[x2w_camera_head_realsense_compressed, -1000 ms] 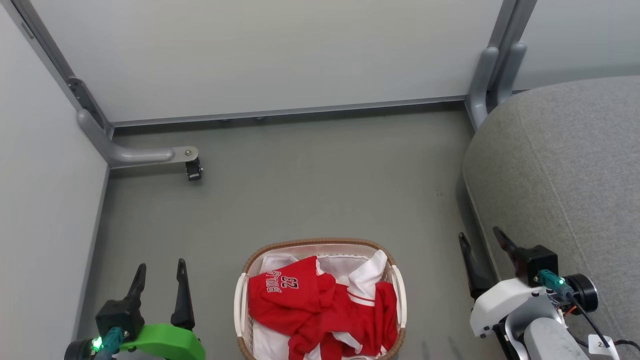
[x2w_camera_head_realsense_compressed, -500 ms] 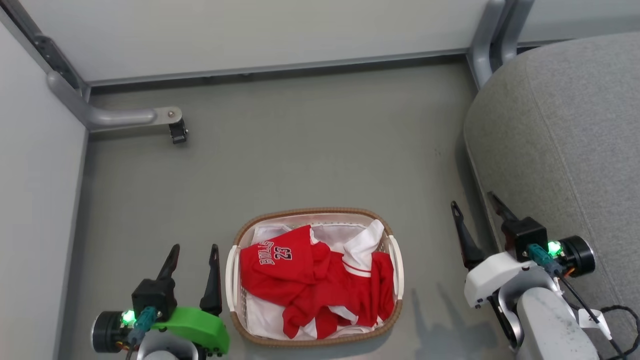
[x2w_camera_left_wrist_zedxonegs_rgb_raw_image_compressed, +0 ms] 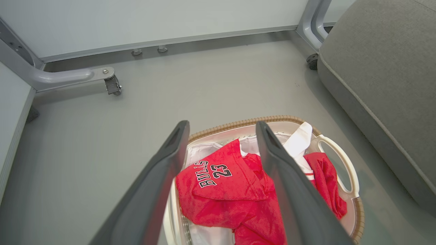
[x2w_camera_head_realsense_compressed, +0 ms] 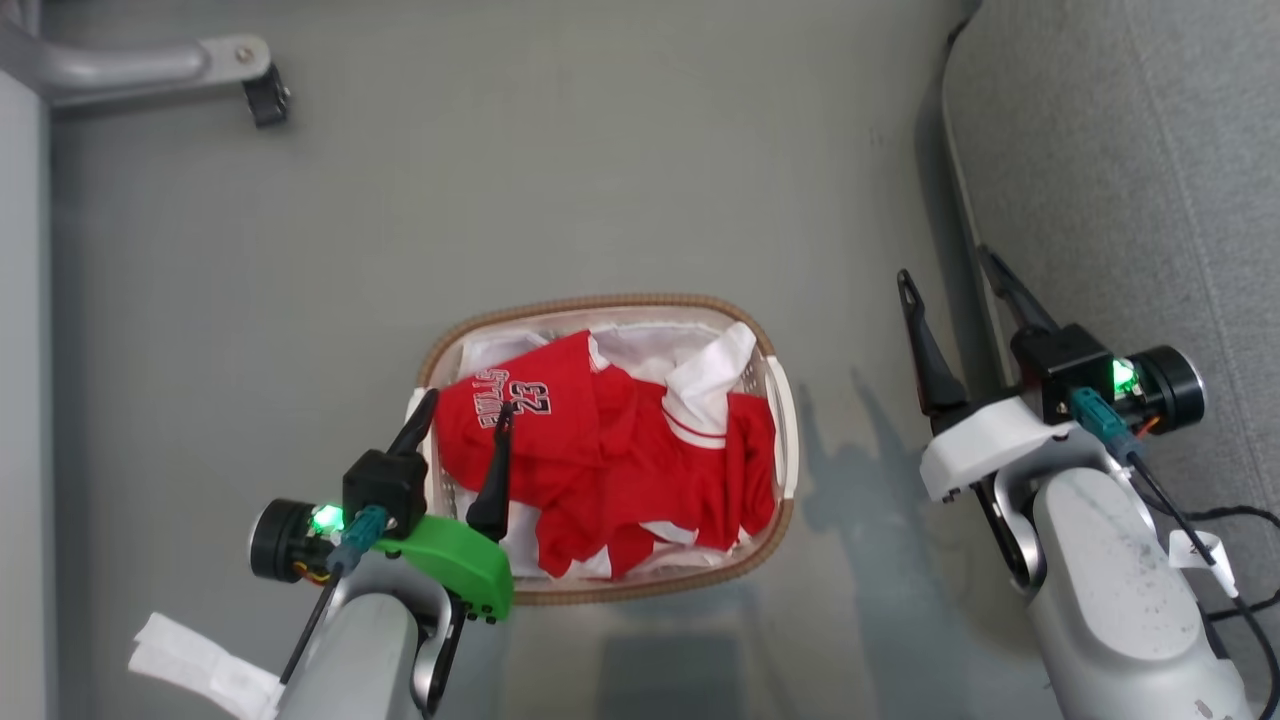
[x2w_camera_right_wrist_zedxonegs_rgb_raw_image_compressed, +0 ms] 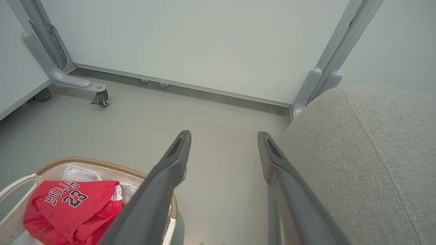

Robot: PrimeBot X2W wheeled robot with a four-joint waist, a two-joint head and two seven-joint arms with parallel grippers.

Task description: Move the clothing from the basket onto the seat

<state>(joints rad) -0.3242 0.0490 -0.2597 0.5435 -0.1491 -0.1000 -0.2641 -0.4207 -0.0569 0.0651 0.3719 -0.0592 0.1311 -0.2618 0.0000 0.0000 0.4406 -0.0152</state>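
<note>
1. Clothing (x2w_camera_head_realsense_compressed: 620, 450), bright red with white panels, lies heaped inside the basket (x2w_camera_head_realsense_compressed: 600, 300), an oval cream tub with a brown rim.
2. Over the basket's left rim hangs the left gripper (x2w_camera_head_realsense_compressed: 470, 400), its two dark fingers spread apart and holding nothing, with the tips above the jersey's black "23".
3. Inside the basket, a plain white liner (x2w_camera_head_realsense_compressed: 500, 352) shows beneath the red fabric.
4. Right of the basket, and well apart from it, the right gripper (x2w_camera_head_realsense_compressed: 944, 263) is likewise spread and empty.
5. Further right of the basket rises the grey seat (x2w_camera_head_realsense_compressed: 1130, 180), its edge just beside the right gripper.
6. The step in hand appears to be the first grasp. To do it well, lower the left fingers around a thick red fold and avoid the liner. Close firmly, then lift clear of the basket's rim before carrying rightward.
</note>
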